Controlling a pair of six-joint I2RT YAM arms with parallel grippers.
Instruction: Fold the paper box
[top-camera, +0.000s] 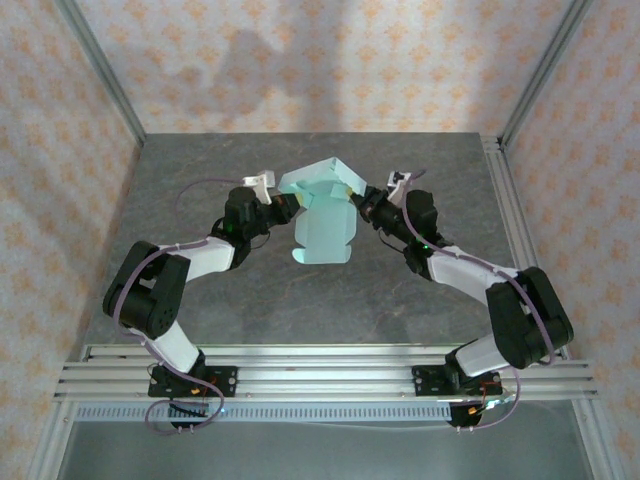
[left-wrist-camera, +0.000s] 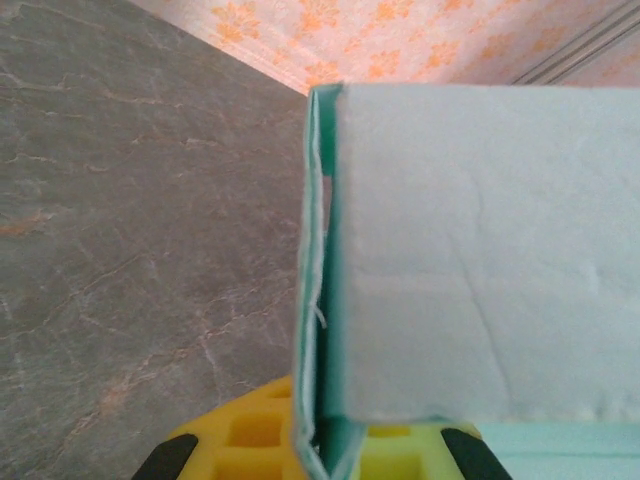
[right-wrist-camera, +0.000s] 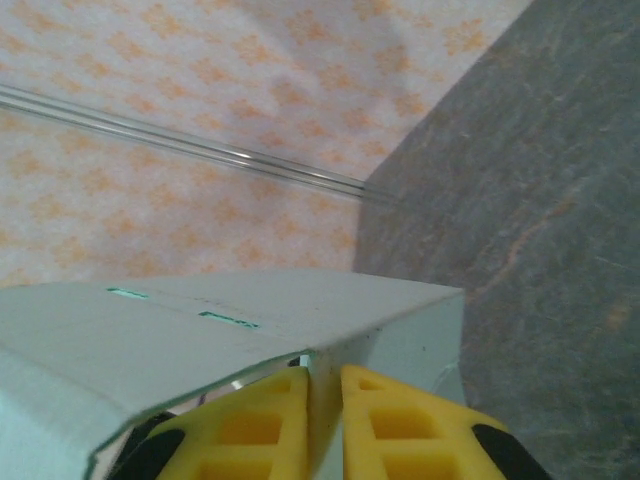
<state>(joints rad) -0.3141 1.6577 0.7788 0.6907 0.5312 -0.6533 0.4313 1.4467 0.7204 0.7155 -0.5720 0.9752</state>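
Top view: paper box (top-camera: 322, 215) sits mid-counter toward the back and looks lifted off the counter (top-camera: 200, 180), slung btwn the two arms. It's part-formed: the upper section is folded into a peaked shape, and a flat panel w/ tabs hangs toward the near side. The left tool (top-camera: 285, 208) meets its left edge and the right tool (top-camera: 360, 208) its right edge. Jaw gap isn't readable from up here.

Left wrist view: the left tool (left-wrist-camera: 322, 455) is pressed together on a thin upright wall of the box, w/ yellow pads (left-wrist-camera: 250, 435) either side of the card. A broad pale panel runs off to the right, slightly dimpled. Grey counter lies beyond on the left.

Right wrist view: the right tool (right-wrist-camera: 322, 410) has its pads (right-wrist-camera: 260, 425) nearly touching, w/ a single card edge nipped btwn them. A folded panel w/ two small slots lies above and to the left.

Handling, my read: v. light thin card, stiff only along the creases and floppy across open panels, so it'll dent or kink if squeezed hard. The surface looks smooth, so it may slide in the pads when pulled. Best hold is prob. a flat panel edge close to a crease, not the rounded tabs. Use a light pinch and keep both sides supported, bc the hanging panel will swing.
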